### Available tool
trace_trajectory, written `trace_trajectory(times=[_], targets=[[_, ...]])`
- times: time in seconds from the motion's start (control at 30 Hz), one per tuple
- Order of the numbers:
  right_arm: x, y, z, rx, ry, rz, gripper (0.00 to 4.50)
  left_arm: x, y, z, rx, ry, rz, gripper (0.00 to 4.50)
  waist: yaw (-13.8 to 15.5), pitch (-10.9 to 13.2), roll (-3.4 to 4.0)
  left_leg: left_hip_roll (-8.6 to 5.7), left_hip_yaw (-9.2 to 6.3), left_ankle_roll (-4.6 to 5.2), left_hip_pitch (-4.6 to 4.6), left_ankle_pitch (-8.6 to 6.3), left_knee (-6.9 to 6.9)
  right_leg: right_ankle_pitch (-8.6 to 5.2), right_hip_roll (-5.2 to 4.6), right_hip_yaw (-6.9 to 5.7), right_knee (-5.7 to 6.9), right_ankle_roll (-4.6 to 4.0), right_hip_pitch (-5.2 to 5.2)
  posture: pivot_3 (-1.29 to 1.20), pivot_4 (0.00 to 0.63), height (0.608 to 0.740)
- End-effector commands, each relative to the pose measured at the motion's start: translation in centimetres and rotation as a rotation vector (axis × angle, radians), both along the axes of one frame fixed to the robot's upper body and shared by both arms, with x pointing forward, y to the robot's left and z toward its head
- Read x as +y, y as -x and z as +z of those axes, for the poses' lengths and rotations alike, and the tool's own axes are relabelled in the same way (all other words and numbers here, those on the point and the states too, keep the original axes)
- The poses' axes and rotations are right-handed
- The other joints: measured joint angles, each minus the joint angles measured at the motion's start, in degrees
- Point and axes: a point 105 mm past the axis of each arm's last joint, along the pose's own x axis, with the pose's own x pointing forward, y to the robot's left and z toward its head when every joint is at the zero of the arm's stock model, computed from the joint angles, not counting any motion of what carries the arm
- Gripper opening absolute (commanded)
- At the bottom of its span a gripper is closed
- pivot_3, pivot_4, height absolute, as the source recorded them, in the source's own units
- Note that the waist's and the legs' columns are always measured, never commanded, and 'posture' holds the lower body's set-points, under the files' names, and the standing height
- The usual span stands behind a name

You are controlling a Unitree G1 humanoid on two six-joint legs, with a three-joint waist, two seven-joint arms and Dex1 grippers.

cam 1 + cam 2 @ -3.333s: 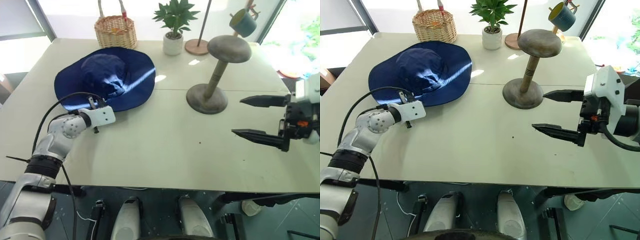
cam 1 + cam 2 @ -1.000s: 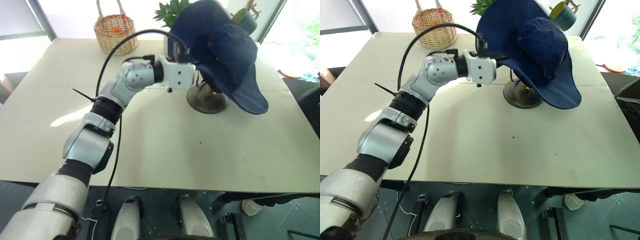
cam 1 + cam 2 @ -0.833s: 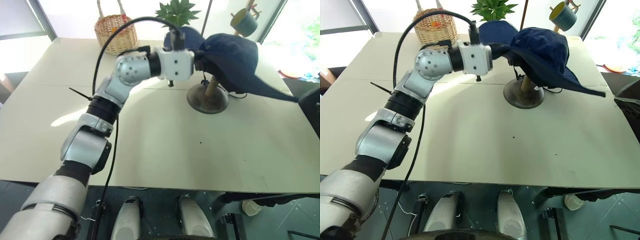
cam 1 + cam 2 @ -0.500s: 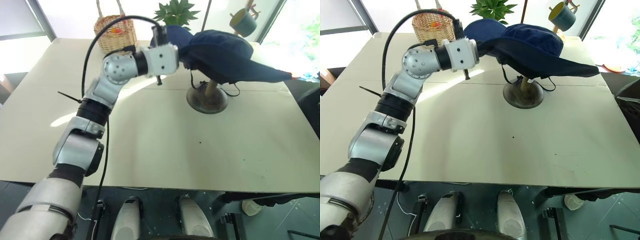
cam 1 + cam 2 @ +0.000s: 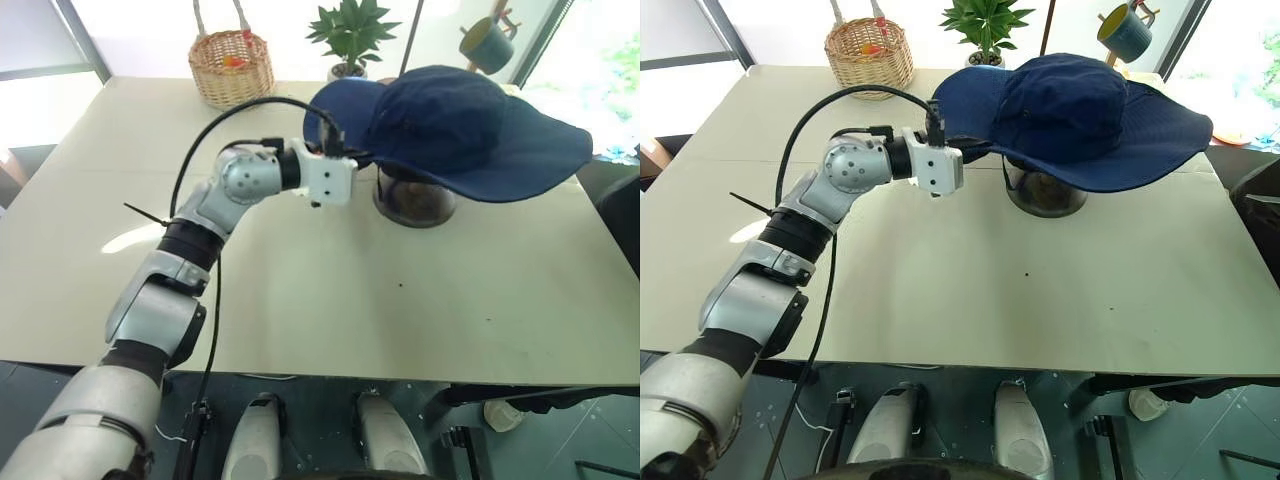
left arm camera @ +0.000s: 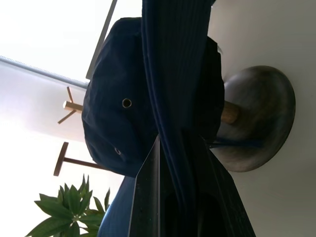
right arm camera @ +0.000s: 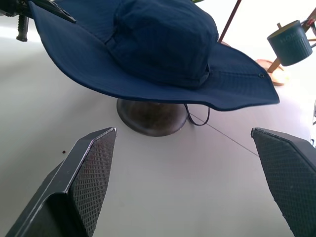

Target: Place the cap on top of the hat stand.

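Navy sun hat (image 5: 1080, 105): crown seated over the hat stand (image 5: 1045, 193), brim spread wide, stand's round base showing beneath on the white table (image 5: 970, 300). Left gripper (image 5: 350, 157): clenched on the brim's near edge. Right gripper (image 7: 190, 182): jaws wide apart, empty, short of the stand.

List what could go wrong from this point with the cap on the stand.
1. The left gripper is shut on the brim of the cap; pulling away before opening could drag the cap off the hat stand.
2. The brim spreads far wider than the stand's base, so a poorly centred crown could let the cap tilt or slide once released.
3. The cap's cord hangs near the base and might snag.
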Motion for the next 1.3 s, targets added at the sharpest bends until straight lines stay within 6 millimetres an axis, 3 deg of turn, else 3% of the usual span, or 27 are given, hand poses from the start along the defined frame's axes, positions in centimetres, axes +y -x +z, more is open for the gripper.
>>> trace_trajectory(times=[0.03,0.27,0.5,0.67,0.83,0.9,0.93,1.0,1.1,1.2,1.3], targets=[[-0.5,0.1,0.6,-0.015,0.022,-0.029,4.50,0.2,0.4,1.6,-0.071,0.011,-0.032,0.79,0.0,0.0,0.00,0.00,0.00,0.00,0.00,0.00,0.00,0.00,0.00,0.00,0.00,0.00,0.00,0.00,0.150,0.740],[-0.9,-0.5,0.2,0.002,0.034,-0.046,4.50,1.6,2.1,2.2,-0.191,-0.064,-0.139,4.35,0.0,0.0,0.00,0.00,0.00,0.00,0.01,0.00,0.00,0.00,0.00,0.00,0.00,0.00,0.00,0.00,0.150,0.740],[-1.2,-1.3,0.1,0.020,0.047,-0.042,4.50,4.6,3.1,2.5,-0.238,-0.124,-0.156,4.43,-0.1,0.0,0.01,0.01,0.01,0.00,0.01,0.00,-0.01,0.00,-0.01,0.00,0.00,0.00,0.00,0.00,0.150,0.740],[-1.7,-2.2,-0.4,0.045,0.075,-0.038,4.50,7.9,3.3,2.4,-0.298,-0.205,-0.110,4.43,-0.1,0.0,0.02,0.02,0.01,0.00,0.02,0.00,-0.01,0.00,-0.01,0.00,0.00,0.00,0.01,0.00,0.150,0.740],[-2.5,-2.6,-0.3,0.046,0.071,-0.040,4.50,12.2,1.4,4.5,0.015,0.011,0.120,4.43,-0.1,0.0,0.04,0.03,0.02,0.00,0.02,0.00,0.00,0.00,-0.01,0.00,0.02,0.00,0.01,0.00,0.150,0.740],[-2.5,-3.0,-0.3,0.039,0.079,-0.035,4.50,15.1,0.7,5.6,0.440,0.230,0.224,4.43,-0.2,0.0,0.04,0.03,0.02,0.00,0.01,0.00,0.02,0.00,-0.01,-0.01,0.06,-0.01,0.01,0.00,0.150,0.740],[-2.3,-3.2,-0.4,0.034,0.098,-0.023,4.50,16.0,1.2,6.0,0.674,0.328,0.223,4.43,-0.3,0.0,0.02,0.03,0.02,0.00,0.01,0.00,0.03,0.00,0.00,-0.01,0.09,-0.01,0.01,0.00,0.150,0.740],[-1.1,-3.6,-0.6,0.026,0.154,0.028,4.50,17.3,3.2,7.2,0.928,0.433,0.137,4.43,-1.2,0.0,0.03,0.06,-0.01,0.00,0.01,0.00,0.02,-0.03,0.03,-0.02,0.18,0.03,-0.03,0.00,0.150,0.740],[0.7,-4.0,-1.4,0.028,0.277,0.100,4.50,18.6,5.9,7.6,1.078,0.408,0.099,4.43,-1.9,0.0,0.05,0.04,-0.02,0.09,0.12,-0.05,0.00,-0.24,0.00,-0.03,0.50,0.21,-0.05,0.00,0.150,0.740],[3.2,-4.6,-1.6,-0.006,0.400,0.194,4.50,18.6,8.9,7.5,1.170,0.292,0.035,4.43,-2.2,0.0,0.06,0.04,-0.04,0.09,0.24,-0.05,0.00,-0.39,0.03,-0.04,0.84,0.11,-0.09,0.00,0.150,0.740],[6.0,-5.4,-1.3,-0.062,0.489,0.282,4.50,17.8,9.7,7.0,1.163,0.207,0.043,4.43,-2.4,0.0,0.07,0.05,-0.05,0.07,0.31,-0.04,0.02,-0.54,0.04,-0.05,0.93,-0.16,-0.09,0.00,0.150,0.740]])
